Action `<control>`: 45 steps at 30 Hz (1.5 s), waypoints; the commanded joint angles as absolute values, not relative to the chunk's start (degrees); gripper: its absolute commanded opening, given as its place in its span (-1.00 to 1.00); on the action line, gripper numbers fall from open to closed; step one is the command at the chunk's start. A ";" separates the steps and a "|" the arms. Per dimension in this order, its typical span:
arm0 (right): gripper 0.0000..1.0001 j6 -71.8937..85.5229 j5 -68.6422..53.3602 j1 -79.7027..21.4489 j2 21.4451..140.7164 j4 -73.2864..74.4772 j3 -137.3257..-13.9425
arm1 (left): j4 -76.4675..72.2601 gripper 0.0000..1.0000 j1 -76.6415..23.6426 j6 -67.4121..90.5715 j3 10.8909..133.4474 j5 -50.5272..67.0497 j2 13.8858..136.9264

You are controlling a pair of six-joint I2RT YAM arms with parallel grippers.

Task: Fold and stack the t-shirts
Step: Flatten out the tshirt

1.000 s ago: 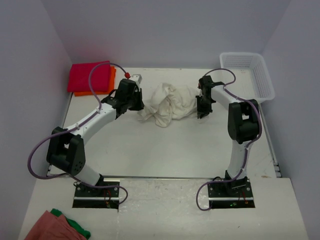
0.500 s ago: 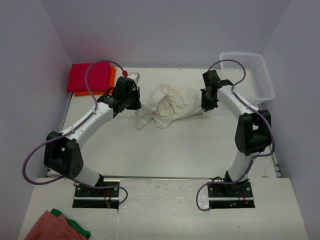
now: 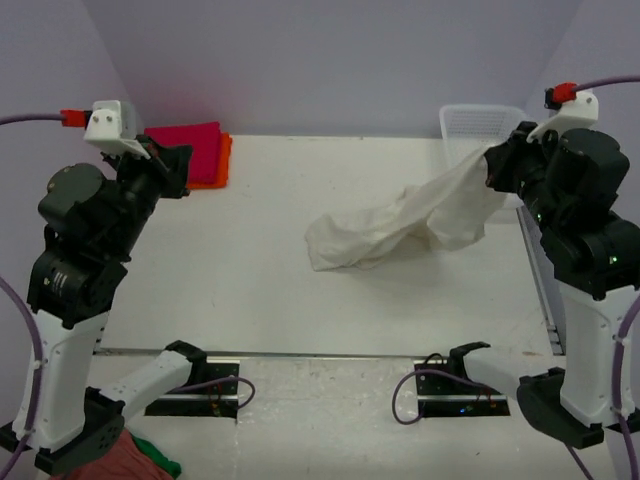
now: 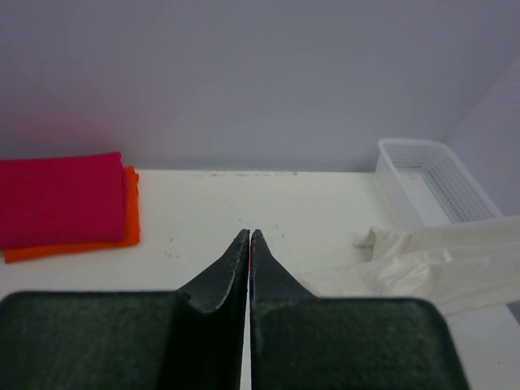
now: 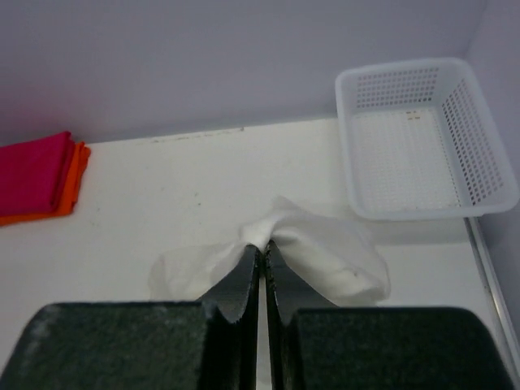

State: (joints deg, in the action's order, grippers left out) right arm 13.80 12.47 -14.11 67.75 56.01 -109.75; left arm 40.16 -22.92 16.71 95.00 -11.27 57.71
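The cream-white t-shirt hangs stretched from my raised right gripper down to the table, its low end resting near the middle. The right gripper is shut on a pinch of that shirt. My left gripper is lifted high at the left; its jaws are shut with nothing between them. The cream shirt shows to its right. A folded magenta-red t-shirt lies on a folded orange t-shirt at the back left corner.
A white mesh basket stands at the back right, partly behind the right arm. Salmon-pink and green cloths lie off the table at the near left. Purple walls close in the back and sides.
Both arms rose sharply from the table. The right gripper shut on the cream shirt and pulled it up and to the right, stretching it out. The left arm swung away leftward, empty.
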 commanded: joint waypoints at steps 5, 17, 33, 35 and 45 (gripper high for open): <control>-1.00 12.30 6.95 -14.76 65.84 59.86 -97.95 | 32.82 -0.25 -23.81 19.33 71.06 16.84 60.91; -1.00 14.85 6.68 -18.89 64.60 55.90 -90.79 | 7.65 0.42 -40.16 25.40 56.07 18.02 84.44; -1.00 14.85 8.96 -20.30 64.16 54.93 -88.42 | 8.79 0.42 -42.54 23.82 64.06 10.28 104.40; -1.00 14.85 9.14 -20.30 64.68 54.76 -88.59 | 7.13 0.41 -42.54 23.82 64.77 13.26 106.16; -1.00 14.77 10.63 -20.39 65.74 55.37 -89.21 | 4.13 0.01 -42.80 26.19 67.50 17.67 114.43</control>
State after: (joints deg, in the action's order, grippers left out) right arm 14.15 8.80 -19.99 65.95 57.78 -88.16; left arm 3.86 -42.41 25.58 66.87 16.58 111.61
